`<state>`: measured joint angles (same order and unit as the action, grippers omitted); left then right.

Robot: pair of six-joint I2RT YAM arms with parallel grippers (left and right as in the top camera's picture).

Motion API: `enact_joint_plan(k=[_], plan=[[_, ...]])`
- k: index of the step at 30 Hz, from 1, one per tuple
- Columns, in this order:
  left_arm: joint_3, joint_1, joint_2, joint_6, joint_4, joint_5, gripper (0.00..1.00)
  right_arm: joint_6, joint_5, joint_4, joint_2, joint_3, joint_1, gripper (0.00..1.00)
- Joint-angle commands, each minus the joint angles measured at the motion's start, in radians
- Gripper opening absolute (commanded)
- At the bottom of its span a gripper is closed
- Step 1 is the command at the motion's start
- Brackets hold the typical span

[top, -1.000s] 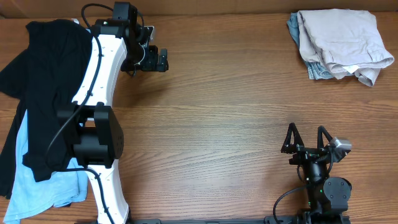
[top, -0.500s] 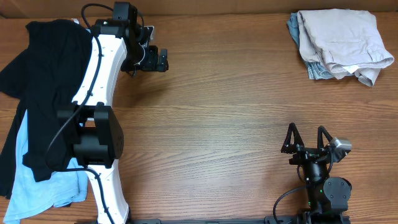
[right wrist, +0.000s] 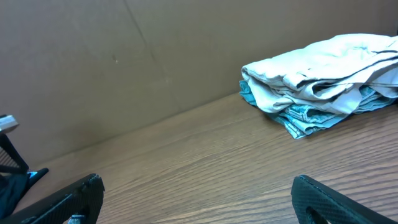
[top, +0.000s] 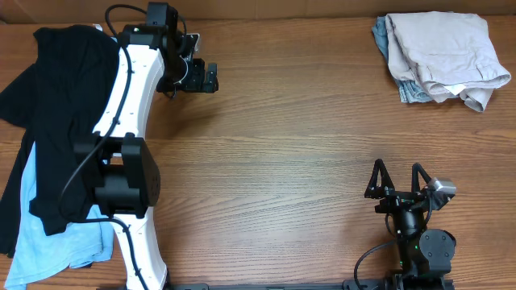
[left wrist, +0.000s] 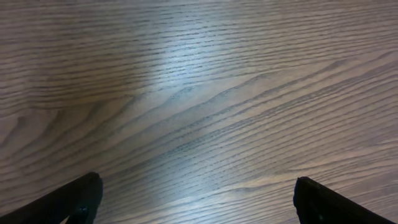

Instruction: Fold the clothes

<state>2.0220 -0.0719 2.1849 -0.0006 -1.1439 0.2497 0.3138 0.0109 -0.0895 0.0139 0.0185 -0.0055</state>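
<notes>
A folded white garment lies at the table's far right corner on top of pale denim shorts; both also show in the right wrist view. A black top lies spread at the left over a light-blue shirt. My left gripper is open and empty above bare wood at the far left; its wrist view shows only table. My right gripper is open and empty near the front right.
A brown cardboard wall stands along the table's far edge. The white left arm reaches across the black top. Bare wood lies between the two piles.
</notes>
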Motion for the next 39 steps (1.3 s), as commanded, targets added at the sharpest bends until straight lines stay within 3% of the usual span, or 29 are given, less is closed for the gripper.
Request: enact_joint_plan(k=[1,6,13,22,30,39], plan=[[0.000,-0.006,-0.142,0.001,0.001,0.002,1.00,0.001,-0.010,0.005,-0.011,-0.010,0.006,1.00],[-0.172,-0.006,-0.364,0.001,0.079,0.002,1.00,0.001,-0.010,0.005,-0.011,-0.010,0.006,1.00],[-0.656,0.039,-0.800,-0.001,0.216,-0.069,1.00,0.001,-0.010,0.005,-0.011,-0.010,0.006,1.00],[-1.236,0.271,-1.322,-0.006,0.591,0.209,1.00,0.001,-0.010,0.005,-0.011,-0.010,0.006,1.00],[-1.495,0.229,-1.698,-0.007,0.766,0.096,1.00,0.001,-0.010,0.005,-0.011,-0.010,0.006,1.00],[-1.758,0.170,-1.937,-0.042,1.050,0.003,1.00,0.001,-0.010,0.005,-0.011,-0.010,0.006,1.00]])
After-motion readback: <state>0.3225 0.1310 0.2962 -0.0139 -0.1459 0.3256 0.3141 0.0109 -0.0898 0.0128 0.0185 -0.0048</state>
